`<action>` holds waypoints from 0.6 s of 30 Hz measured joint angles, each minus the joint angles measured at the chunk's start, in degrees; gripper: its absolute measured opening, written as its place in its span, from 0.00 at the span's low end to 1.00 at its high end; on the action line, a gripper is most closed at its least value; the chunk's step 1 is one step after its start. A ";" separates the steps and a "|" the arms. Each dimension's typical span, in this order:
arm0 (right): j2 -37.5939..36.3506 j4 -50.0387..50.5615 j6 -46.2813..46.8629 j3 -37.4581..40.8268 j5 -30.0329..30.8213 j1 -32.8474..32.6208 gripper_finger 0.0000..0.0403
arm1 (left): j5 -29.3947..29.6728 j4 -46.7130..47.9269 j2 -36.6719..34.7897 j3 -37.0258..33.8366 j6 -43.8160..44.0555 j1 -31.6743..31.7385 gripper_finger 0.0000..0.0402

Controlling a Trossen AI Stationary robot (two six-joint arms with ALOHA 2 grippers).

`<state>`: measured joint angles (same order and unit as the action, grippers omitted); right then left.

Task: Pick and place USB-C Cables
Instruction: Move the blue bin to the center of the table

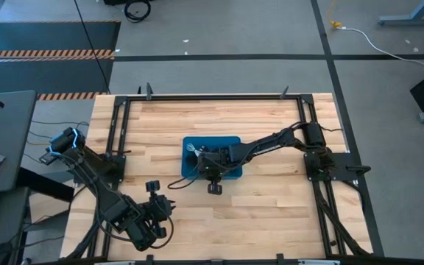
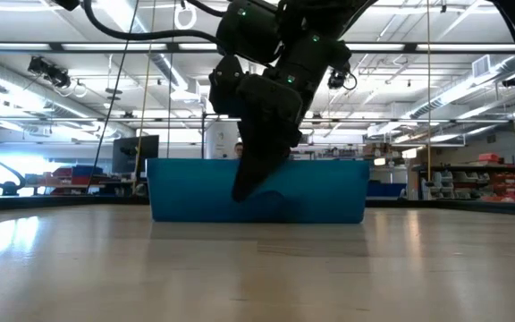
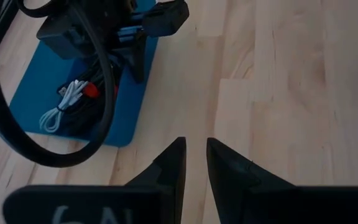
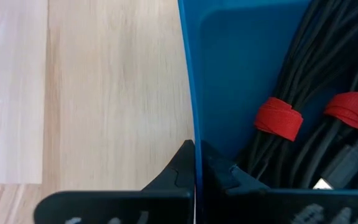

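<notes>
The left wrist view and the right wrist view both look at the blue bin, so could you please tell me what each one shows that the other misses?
Only the left wrist view shows the white cable, the right arm over the bin, and the left gripper, slightly open above bare table. Only the right wrist view shows the right gripper closed on the bin's wall. Both show the blue bin holding black cables with red ties.

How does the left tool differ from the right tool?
The left tool is over bare table, not far from the blue bin; the right tool straddles the bin's wall. The left tool has the right arm's cable near; the right tool is beside the black cables. Both are dark.
</notes>
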<state>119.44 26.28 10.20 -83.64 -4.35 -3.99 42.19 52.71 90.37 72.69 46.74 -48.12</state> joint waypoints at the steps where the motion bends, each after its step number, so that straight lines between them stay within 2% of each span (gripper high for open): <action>1: 0.00 0.06 -0.06 0.00 -0.01 0.00 0.02 | 0.00 -0.09 -0.01 0.00 0.00 0.00 0.18; 11: -0.17 -0.22 -0.52 0.14 -1.21 -0.06 0.03 | -0.06 -0.18 0.00 0.00 0.00 -0.01 0.18; 18: -2.30 0.15 -1.15 0.34 -1.36 -0.73 0.17 | -1.95 -0.35 0.00 0.00 -0.02 -0.02 0.18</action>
<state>117.14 26.43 9.05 -83.30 -5.72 -4.72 40.25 52.36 90.37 72.69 46.72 -48.14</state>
